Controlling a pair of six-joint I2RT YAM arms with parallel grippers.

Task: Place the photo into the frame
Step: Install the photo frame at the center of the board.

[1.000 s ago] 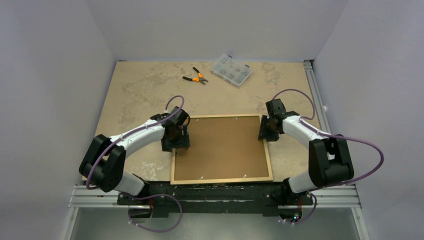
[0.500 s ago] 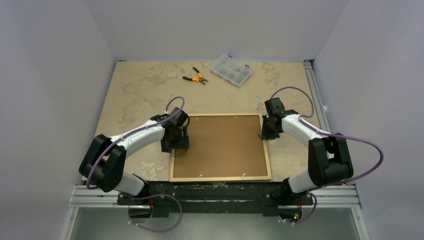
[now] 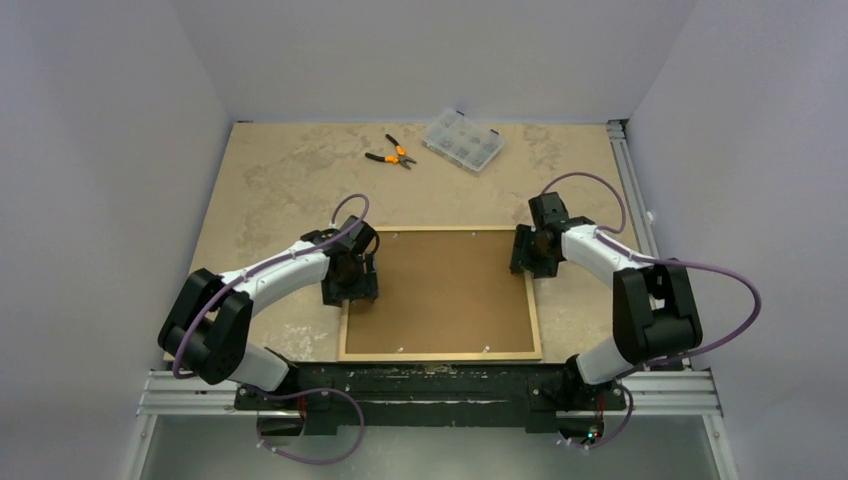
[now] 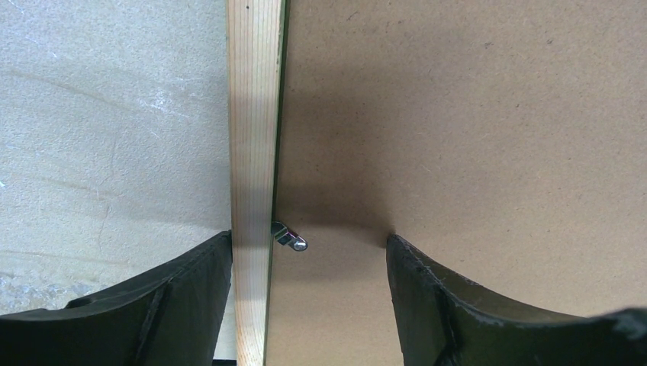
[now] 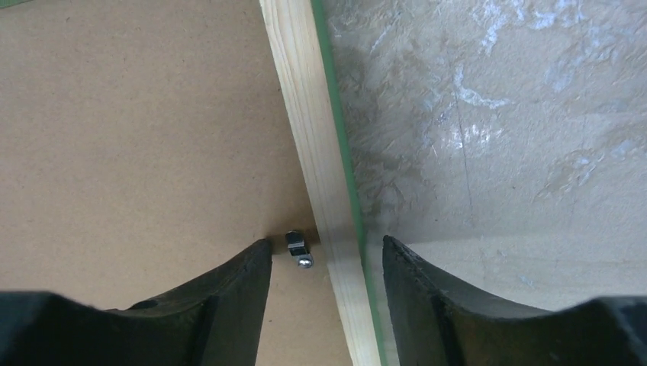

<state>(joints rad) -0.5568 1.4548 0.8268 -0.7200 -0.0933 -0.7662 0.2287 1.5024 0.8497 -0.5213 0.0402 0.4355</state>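
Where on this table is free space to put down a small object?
Bare beige tabletop lies left of the orange-handled pliers, between them and the pale wooden picture frame, and right of the clear plastic organiser box. Crowded: frame sides, by the left pincer and the right pincer.

**You're looking at a robot test cell in a lab, not a home or a shop.**
Your left arm (image 3: 280,268) and right arm (image 3: 600,255), white with black joints, are bolted side by side onto a slotted aluminium rail (image 3: 180,398) at the near edge of a stone-patterned table (image 3: 290,170). Plain pale walls (image 3: 430,50) box the table in on three sides. At the far edge you have orange-handled pliers (image 3: 396,154) and a clear box of small parts (image 3: 462,140), ordinary workbench kit.
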